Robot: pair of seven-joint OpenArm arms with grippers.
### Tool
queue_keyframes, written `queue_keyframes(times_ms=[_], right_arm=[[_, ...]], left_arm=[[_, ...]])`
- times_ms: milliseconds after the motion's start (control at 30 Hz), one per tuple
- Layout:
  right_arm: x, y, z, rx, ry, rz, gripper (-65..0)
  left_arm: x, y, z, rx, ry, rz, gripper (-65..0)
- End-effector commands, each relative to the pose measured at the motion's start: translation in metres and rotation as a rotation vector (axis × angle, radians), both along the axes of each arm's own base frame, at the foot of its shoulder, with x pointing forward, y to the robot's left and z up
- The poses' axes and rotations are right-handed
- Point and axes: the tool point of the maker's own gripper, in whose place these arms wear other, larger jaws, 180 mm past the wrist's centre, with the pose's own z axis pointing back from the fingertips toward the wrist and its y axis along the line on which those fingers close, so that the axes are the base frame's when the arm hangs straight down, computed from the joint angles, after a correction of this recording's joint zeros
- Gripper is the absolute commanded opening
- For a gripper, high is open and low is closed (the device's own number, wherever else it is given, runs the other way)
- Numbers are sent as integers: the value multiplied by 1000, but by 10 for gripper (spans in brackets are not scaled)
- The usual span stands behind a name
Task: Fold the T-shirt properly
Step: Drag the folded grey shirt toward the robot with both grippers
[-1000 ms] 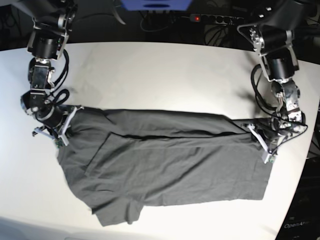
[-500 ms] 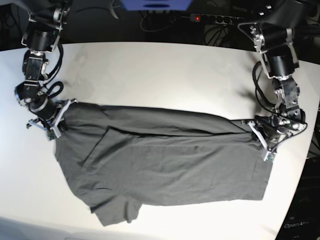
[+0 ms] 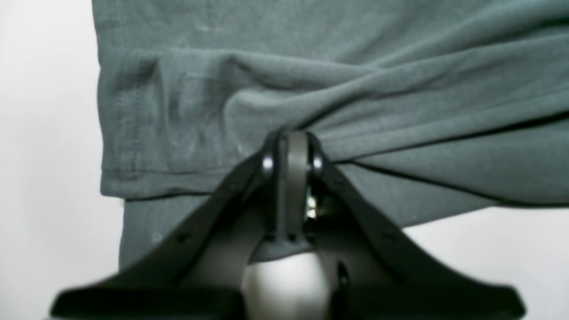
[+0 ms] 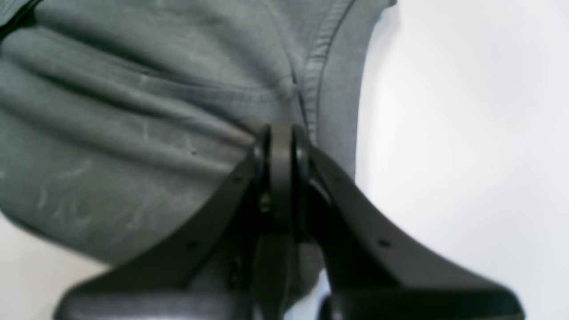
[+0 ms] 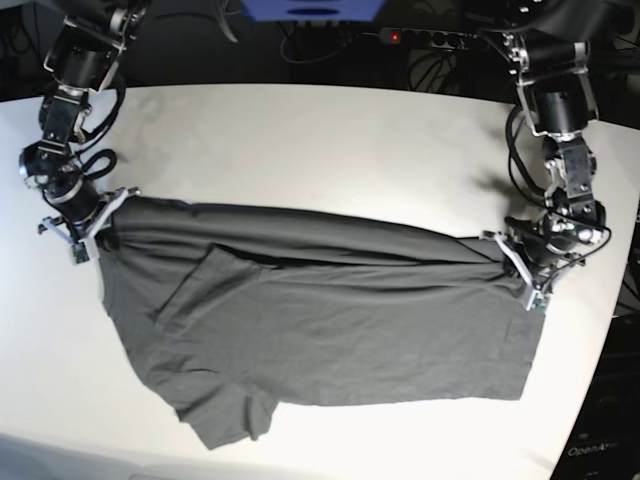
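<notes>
The dark grey T-shirt [image 5: 330, 320] lies spread across the white table [image 5: 320, 150], its far edge folded over toward the middle. On the base view's right, my left gripper [image 5: 512, 258] is shut on the T-shirt's far right corner. The left wrist view shows the left gripper [image 3: 291, 142] pinching bunched T-shirt [image 3: 355, 80] fabric beside a stitched hem. My right gripper [image 5: 98, 222] on the left is shut on the far left corner. In the right wrist view the right gripper [image 4: 281, 138] clamps the T-shirt [image 4: 133, 124] next to a seam.
A sleeve [image 5: 228, 418] sticks out at the T-shirt's near left. A power strip [image 5: 430, 38] and cables lie beyond the table's far edge. The table's right edge [image 5: 615, 300] runs close to my left arm.
My right gripper has pulled its corner of the T-shirt further left and away from the camera. The left gripper has drawn its corner slightly back. The folded far edge is stretched tauter.
</notes>
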Motion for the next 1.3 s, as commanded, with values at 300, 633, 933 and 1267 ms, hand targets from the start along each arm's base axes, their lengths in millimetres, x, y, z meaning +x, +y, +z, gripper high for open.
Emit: queue_keyframes(times_ms=[300,633,933,1267], right_arm=[[-31,-15,-21,-69,120,-12,-641],[-51,-19,-30,-79,160,-11,-641],[-92,-30,-46,-96,240,-17,-641],[-126,-43,-50,-59,242,-98,-641]], left_arm=[[-99,0,-53,120,361,-56,-622],[-127,-28,-41,179,356,-156,-622],[-147,-41,-53,155,396,-166,-623],[-171,-59,-59,120,420,-177,-623]])
